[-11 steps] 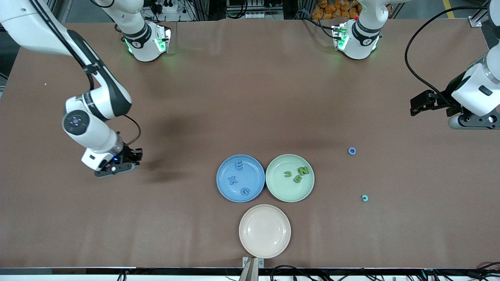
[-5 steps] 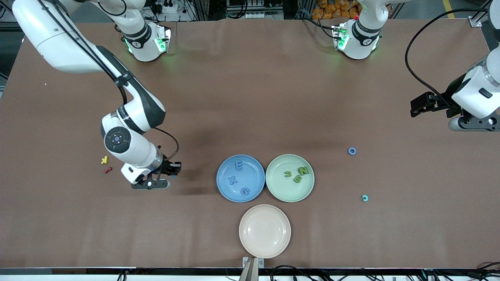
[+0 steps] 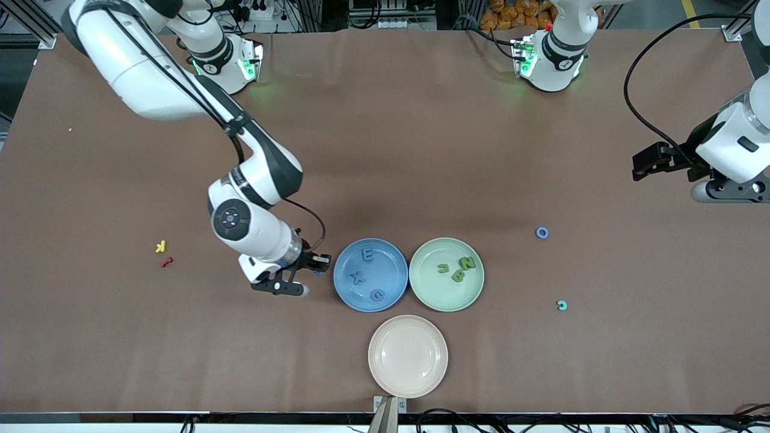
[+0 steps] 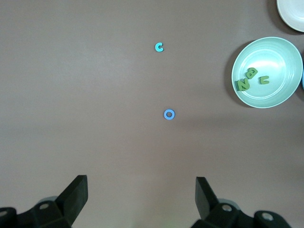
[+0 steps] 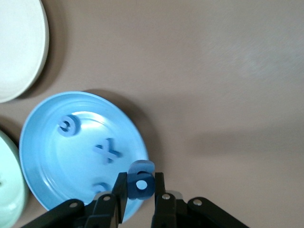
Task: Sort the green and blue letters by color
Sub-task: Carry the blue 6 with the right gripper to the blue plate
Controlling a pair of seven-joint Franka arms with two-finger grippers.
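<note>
The right gripper [image 3: 315,264] had moved from near the small yellow K [image 3: 160,246] to the round blue plate's [image 3: 392,293] edge, pinching a chunky blue letter [image 5: 141,182]. It looked ready to drop. The left gripper [image 4: 141,202] waited, spread wide, over the brown table [image 3: 385,150].

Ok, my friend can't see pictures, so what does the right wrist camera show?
The right gripper is shut on a small blue letter just over the rim of the blue plate, which already holds blue letters, including an X. Parts of a cream plate and a green plate sit beside it on the brown table.
</note>
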